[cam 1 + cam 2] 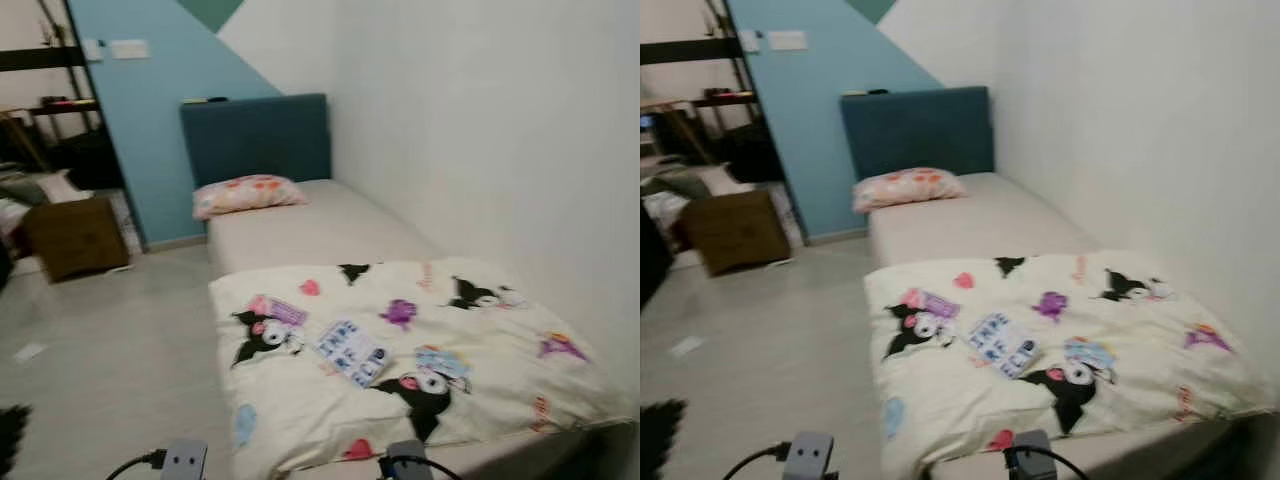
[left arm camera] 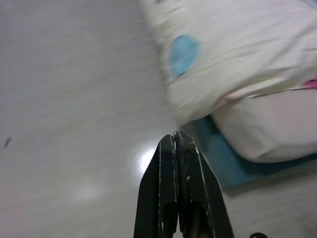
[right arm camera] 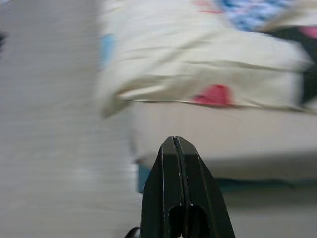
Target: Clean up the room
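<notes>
Bed: the bed is running from the centre of the head view up toward a dark blue headboard, with its long side lying against the white wall on the right.
Blanket: a cream cartoon-print blanket is lying spread nearly flat over the lower half of the mattress, its corner drooping over the near edge at the bottom of the frame.
Pillow: a patterned pillow is sitting at the head end, just below the headboard.
Floor: a small pale scrap is lying at the left edge of the frame, and a brown box is standing at the upper left.
Left gripper: its fingers are pressing together with nothing between them, pointing at the floor beside the blanket's hanging corner.
Right gripper: likewise pressed together and empty, facing the mattress side under the blanket edge.
Step in hand: probably approaching the bed to straighten the blanket.
Doing it well: stop squarely at the foot, part both pairs of fingers before reaching, take the near corners rather than the middle, and pull evenly toward the pillow.
</notes>
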### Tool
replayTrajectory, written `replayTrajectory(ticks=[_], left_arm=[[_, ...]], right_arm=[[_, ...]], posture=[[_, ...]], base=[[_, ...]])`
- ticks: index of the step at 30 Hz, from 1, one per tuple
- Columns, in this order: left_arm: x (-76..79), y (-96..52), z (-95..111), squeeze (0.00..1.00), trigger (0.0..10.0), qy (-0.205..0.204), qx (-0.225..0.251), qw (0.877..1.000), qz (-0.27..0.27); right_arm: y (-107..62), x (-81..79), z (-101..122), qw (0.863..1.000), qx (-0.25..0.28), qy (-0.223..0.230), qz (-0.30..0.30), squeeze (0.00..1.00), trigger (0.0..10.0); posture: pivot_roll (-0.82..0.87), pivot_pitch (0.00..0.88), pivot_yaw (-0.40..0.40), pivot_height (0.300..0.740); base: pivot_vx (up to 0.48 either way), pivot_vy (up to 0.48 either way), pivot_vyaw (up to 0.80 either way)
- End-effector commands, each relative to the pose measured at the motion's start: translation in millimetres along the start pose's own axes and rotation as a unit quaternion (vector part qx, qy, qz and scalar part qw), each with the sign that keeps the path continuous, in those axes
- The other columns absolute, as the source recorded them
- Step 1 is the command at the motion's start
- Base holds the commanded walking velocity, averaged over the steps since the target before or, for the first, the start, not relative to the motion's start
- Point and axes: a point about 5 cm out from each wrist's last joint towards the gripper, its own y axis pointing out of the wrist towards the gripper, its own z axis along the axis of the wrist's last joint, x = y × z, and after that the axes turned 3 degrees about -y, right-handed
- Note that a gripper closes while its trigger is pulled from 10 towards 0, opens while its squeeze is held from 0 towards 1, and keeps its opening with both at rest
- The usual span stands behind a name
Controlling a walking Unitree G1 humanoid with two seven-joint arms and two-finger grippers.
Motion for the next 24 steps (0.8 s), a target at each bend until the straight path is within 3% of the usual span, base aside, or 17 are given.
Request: replayTrajectory(ticks=[1, 7, 13, 24], left_arm=[[-5.5, -4.4, -11.3, 0.0, 10.0, 0.006, -0.023, 1.0, 0.01], [-4.3, -2.9, -10.3, 0.0, 10.0, 0.009, -0.023, 1.0, 0.011], [-6.8, -2.3, -9.5, 0.0, 10.0, 0.013, -0.024, 0.999, 0.018], [-9.3, 0.0, -9.3, 0.0, 10.0, 0.008, -0.03, 0.999, 0.03]], right_arm=[[-1.0, -0.7, -2.1, 1.0, -0.001, 0.006, -0.001, 0.0, 10.0], [-0.5, 2.6, -1.0, 1.0, -0.001, 0.006, -0.006, 0.0, 10.0], [-0.4, 3.1, -0.2, 1.0, 0.004, 0.016, -0.019, 0.0, 10.0], [-0.3, 3.1, -0.3, 1.0, 0.004, 0.019, -0.018, 0.0, 10.0]], posture=[[0.0, 0.092, 0.03, 0.74], [0.0, 0.098, 0.03, 0.74], [0.0, 0.099, 0.03, 0.74], [-0.01, 0.101, 0.031, 0.74]], base=[[0.0, 0.0, 0.8], [0.0, 0.0, 0.8], [0.0, 0.0, 0.0], [0.0, -0.462, 0.0]])
